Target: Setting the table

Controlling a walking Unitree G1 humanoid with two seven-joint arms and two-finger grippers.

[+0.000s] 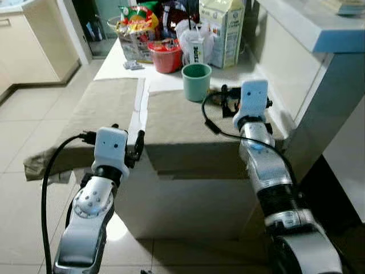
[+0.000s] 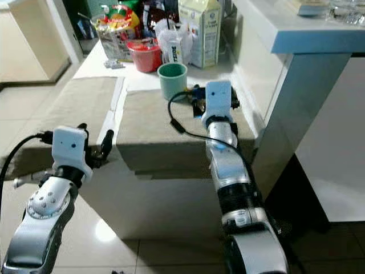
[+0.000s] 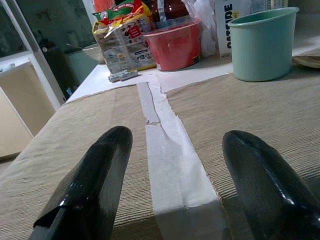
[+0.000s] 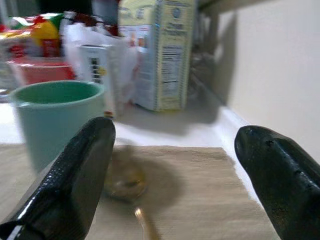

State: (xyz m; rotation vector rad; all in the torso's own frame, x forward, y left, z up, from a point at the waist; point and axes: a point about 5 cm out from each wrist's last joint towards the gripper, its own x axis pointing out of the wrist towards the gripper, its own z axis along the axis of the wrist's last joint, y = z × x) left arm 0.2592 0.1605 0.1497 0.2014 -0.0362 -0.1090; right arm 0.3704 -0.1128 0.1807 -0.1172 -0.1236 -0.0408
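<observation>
Claws come first: our left claw (image 3: pixel 170 195) hangs spread wide at the near edge of the white table (image 1: pixel 171 83), its two black fingers astride the bare white strip between the two woven beige placemats, pinching nothing. Our right claw (image 4: pixel 185 175) is likewise spread and empty, low over the right-hand beige placemat (image 1: pixel 182 123), close to the wall side of the table.

Just ahead of the right claw, lying on that mat, we make out what seems to be a small golden spoon (image 4: pixel 125 186), its bowl toward the cup; the right wrist view is blurred there, so we offer that name with caution. Just beyond it stands the mint-green plastic cup (image 1: pixel 197 81), upright at the far edge of the mat. The left-hand beige placemat (image 1: pixel 100 108) carries nothing that we can see, and its near end droops over the table's edge.

Further back the table is crowded: a red plastic bowl (image 1: pixel 166 56), a bright snack packet (image 1: pixel 137 25), a white plastic bag (image 1: pixel 191 35) and a tall pale carton (image 1: pixel 222 28).

We judge the setting partly done. Both mats are laid, and one place has a cup and probably a spoon. The other place has yet to receive anything, we see no plate at either, and the drooping mat may want straightening.
</observation>
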